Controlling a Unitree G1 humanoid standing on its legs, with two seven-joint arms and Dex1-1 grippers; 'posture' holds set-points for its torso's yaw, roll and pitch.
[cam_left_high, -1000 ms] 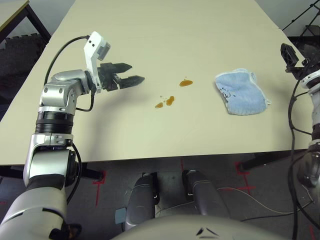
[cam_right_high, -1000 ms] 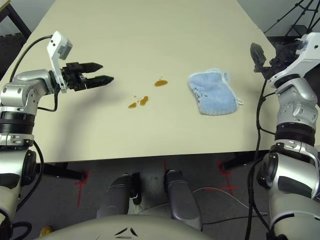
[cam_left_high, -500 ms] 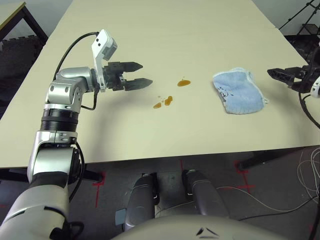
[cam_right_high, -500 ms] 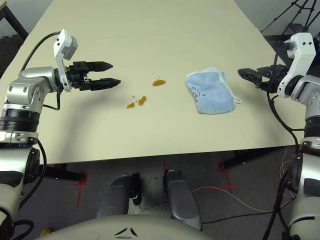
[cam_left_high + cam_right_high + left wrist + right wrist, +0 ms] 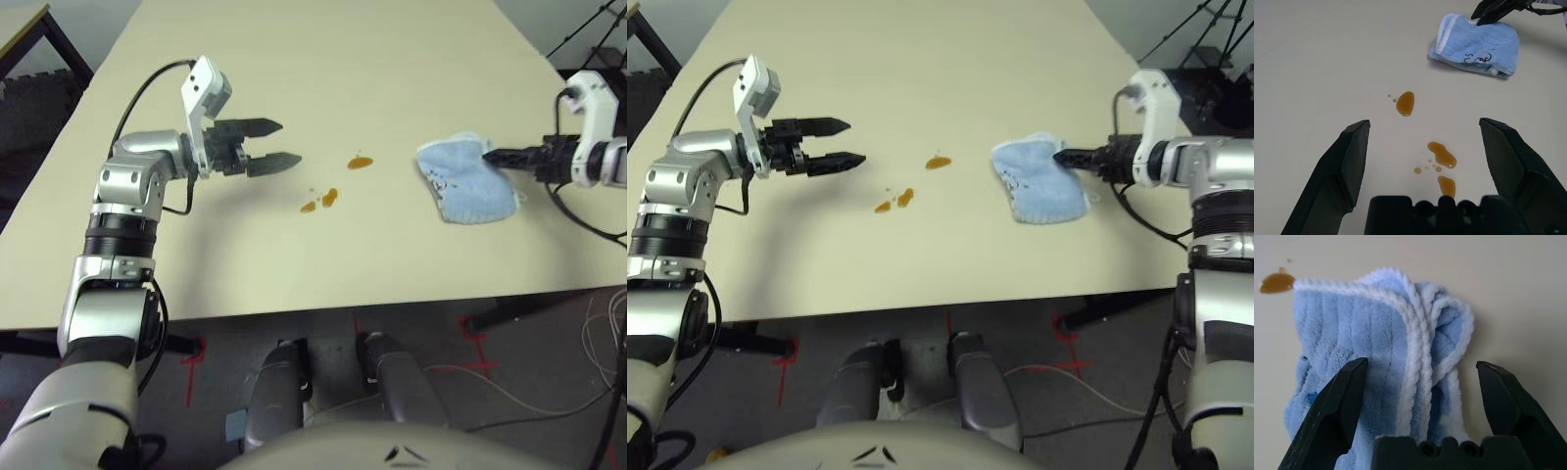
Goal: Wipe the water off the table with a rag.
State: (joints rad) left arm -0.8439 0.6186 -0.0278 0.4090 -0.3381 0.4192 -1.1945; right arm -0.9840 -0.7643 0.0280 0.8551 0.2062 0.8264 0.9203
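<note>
I am seeing the rag (image 5: 467, 182) lying crumpled on the right side of the table (image 5: 323, 59), with the water (image 5: 322, 200) sitting as a few amber drops just left of it, near the middle. My right gripper (image 5: 1425, 387) is hanging spread wide at the rag's right edge, grasping nothing. My left gripper (image 5: 274, 143) is hovering released, left of the drops, pointing toward them.

The pale beige table (image 5: 294, 59) carries two things — the folded blue rag (image 5: 465, 181) and amber water (image 5: 323, 199) drops.
</note>
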